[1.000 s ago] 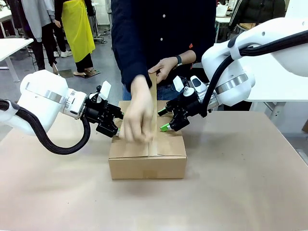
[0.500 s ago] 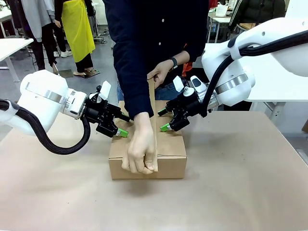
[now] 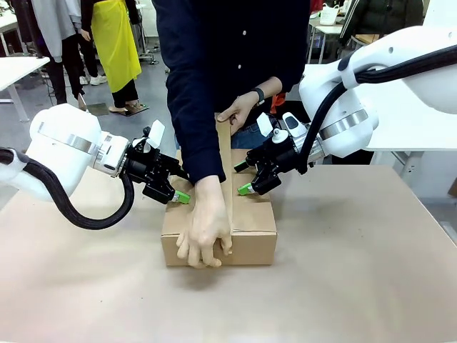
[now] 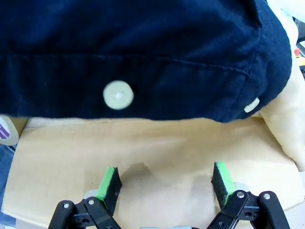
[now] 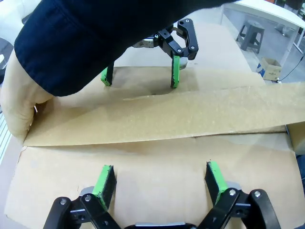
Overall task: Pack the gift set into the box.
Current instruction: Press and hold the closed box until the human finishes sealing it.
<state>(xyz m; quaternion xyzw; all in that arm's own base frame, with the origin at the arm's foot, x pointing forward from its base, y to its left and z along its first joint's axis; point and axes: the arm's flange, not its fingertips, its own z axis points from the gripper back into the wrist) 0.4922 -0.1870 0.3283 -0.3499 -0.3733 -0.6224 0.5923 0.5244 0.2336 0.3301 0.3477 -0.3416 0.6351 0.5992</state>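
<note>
Left fingers: the left gripper (image 3: 180, 194) sits at centre left of the front view, its green-padded fingers (image 4: 110, 183) spread apart with nothing between them, tips resting on the box top near its left edge.
Right fingers: the right gripper (image 3: 244, 179) sits just right of centre, its green pads (image 5: 215, 177) also spread apart and holding nothing, pressing the right flap of the box.
Box: the box (image 3: 253, 232) stands closed at the middle of the table (image 3: 357, 286), brown cardboard, flaps folded down flat.
Gift set: hidden; the closed flaps cover whatever is inside, so its place cannot be seen.
Tape: a strip of brown tape (image 3: 226, 153) runs from the upper centre of the front view down along the middle seam of the box; in the right wrist view it crosses the frame as a wide band (image 5: 190, 117).
Near hand: one hand of the person (image 3: 205, 232) presses the tape end over the front edge of the box, fingers curled down its front face.
Far hand: the other hand (image 3: 239, 111) holds the tape up behind the box, a watch at the wrist.
Person: stands at the far side in a dark navy buttoned shirt (image 4: 143, 52), leaning over the box.
</note>
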